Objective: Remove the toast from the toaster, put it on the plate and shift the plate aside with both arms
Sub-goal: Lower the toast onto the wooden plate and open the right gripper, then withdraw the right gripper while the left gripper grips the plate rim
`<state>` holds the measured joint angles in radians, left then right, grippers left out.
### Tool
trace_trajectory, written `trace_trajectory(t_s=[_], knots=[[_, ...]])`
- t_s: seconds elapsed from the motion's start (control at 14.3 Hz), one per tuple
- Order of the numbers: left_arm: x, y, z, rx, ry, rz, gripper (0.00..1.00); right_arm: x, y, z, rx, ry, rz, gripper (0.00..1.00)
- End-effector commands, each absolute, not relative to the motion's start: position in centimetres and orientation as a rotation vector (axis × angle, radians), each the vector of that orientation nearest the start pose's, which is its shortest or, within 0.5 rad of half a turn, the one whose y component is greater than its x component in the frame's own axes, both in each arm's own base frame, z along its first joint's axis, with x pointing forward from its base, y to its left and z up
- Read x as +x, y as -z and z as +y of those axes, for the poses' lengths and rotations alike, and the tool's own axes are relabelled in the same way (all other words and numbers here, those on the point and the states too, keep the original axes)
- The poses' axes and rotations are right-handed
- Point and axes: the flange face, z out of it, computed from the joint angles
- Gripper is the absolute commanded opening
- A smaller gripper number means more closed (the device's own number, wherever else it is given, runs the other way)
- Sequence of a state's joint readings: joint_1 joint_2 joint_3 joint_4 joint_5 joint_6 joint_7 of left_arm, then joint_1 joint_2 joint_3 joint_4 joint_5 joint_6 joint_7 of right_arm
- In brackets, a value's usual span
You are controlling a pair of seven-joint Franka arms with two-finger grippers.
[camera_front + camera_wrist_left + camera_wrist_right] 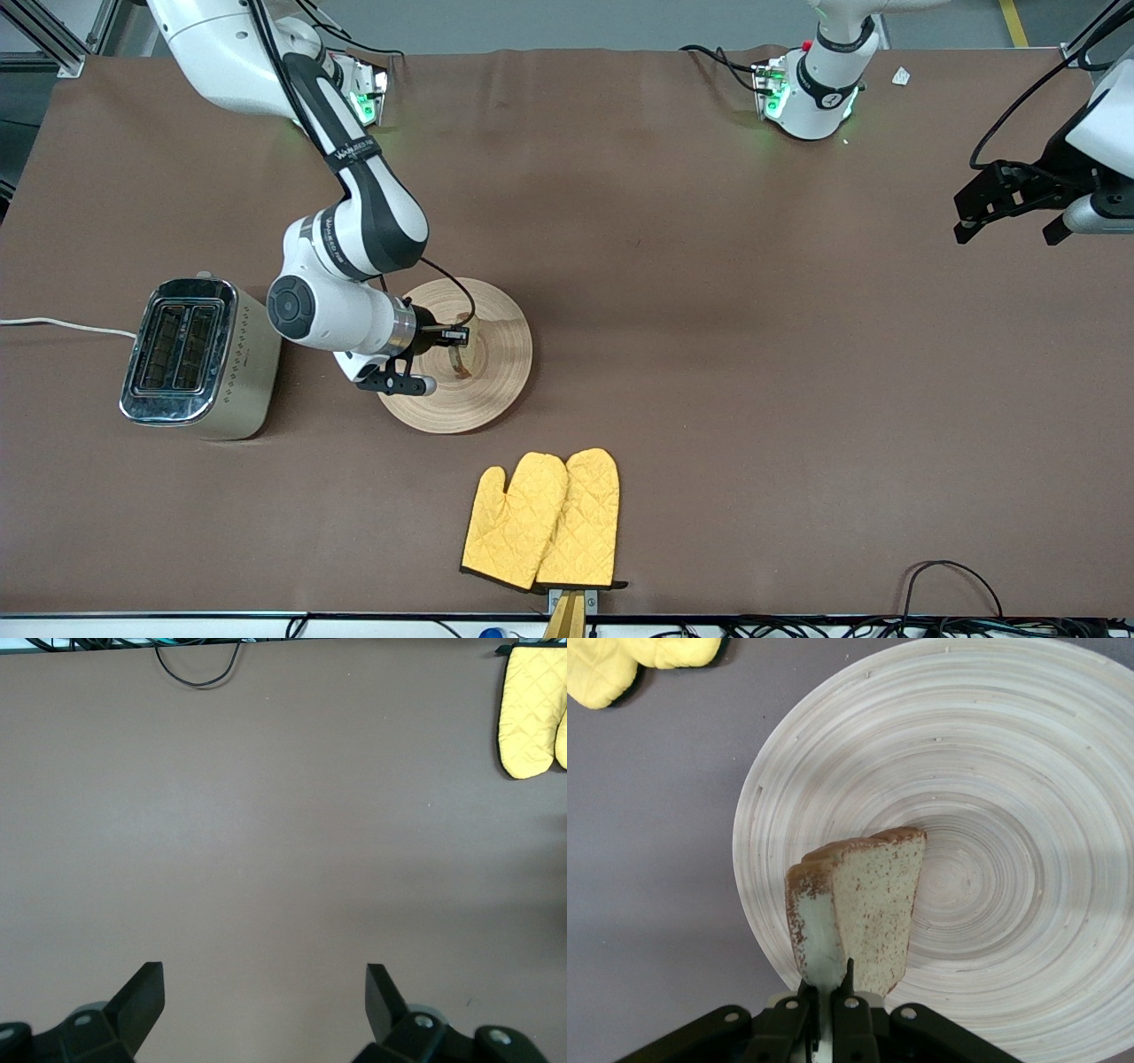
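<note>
The round light-wood plate (496,377) lies on the brown table beside the toaster. My right gripper (450,337) is low over the plate's middle, shut on the toast (460,357), a speckled light-brown slice with a darker crust. In the right wrist view the toast (868,908) stands on edge between the fingers of the gripper (830,988), over the plate (1010,797). I cannot tell whether its lower edge touches the plate. My left gripper (1005,232) is open and empty, up over bare table at the left arm's end; it also shows in the left wrist view (264,979).
A silver two-slot toaster (190,359) stands toward the right arm's end, next to the plate. A pair of yellow oven mitts (542,518) lies nearer the front camera than the plate, also seen from the left wrist (532,709). A black cable (948,576) loops at the table's front edge.
</note>
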<state>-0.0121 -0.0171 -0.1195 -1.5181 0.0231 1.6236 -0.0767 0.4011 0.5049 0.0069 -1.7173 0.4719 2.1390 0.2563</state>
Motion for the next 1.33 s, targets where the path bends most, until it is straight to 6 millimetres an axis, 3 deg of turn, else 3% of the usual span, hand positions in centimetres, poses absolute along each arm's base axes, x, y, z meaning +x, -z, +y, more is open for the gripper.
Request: trace_trajectory(t_s=[0.0, 0.21, 0.35, 0.42, 0.49, 0.63, 0.7, 0.77, 0.91, 0.98, 1.26], knots=[[55.2, -66.7, -7.0, -3.111, 0.194, 0.083, 1.0, 59.2, -26.8, 25.1, -2.777, -0.31, 0.099, 0.04], [55.7, -65.8, -7.3, -3.117, 0.167, 0.078, 1.0, 58.8, -24.9, 21.7, -2.887, -0.332, 0.003, 0.05], [57.1, -62.2, -8.0, -3.126, 0.03, 0.127, 1.0, 59.0, -24.7, 20.1, -2.924, -0.356, -0.014, 0.05], [57.2, -61.4, -9.2, -3.169, -0.007, 0.154, 1.0, 59.0, -24.6, 19.6, -2.94, -0.364, -0.026, 0.08], [57.7, -59.8, -10.0, -3.217, -0.063, 0.16, 1.0, 59.1, -24.6, 19.4, -2.949, -0.367, -0.029, 0.26], [58.9, -56.1, -13.2, -3.325, -0.193, 0.164, 1.0, 59.3, -24.6, 18.6, -2.951, -0.368, -0.004, 0.92], [59.7, -54.3, -15.2, -3.377, -0.223, 0.151, 1.0, 59.3, -24.6, 18.2, -2.951, -0.38, 0.004, 1.0], [60.4, -52.3, -17.7, -3.405, -0.236, 0.113, 1.0, 59.5, -24.9, 17.5, -2.95, -0.395, 0.008, 1.0], [61.5, -48.4, -22.4, -3.452, -0.278, -0.058, 1.0, 60.6, -26.9, 15.4, -2.99, -0.402, 0.003, 1.0], [62.0, -46.5, -24.3, -3.48, -0.288, -0.115, 1.0, 61.3, -29.0, 14.0, -3.015, -0.414, 0.009, 1.0], [63.2, -36.1, -31.8, -3.651, -0.428, -0.349, 1.0, 64.5, -39.4, 6.3, -3.169, -0.331, 0.066, 1.0]])
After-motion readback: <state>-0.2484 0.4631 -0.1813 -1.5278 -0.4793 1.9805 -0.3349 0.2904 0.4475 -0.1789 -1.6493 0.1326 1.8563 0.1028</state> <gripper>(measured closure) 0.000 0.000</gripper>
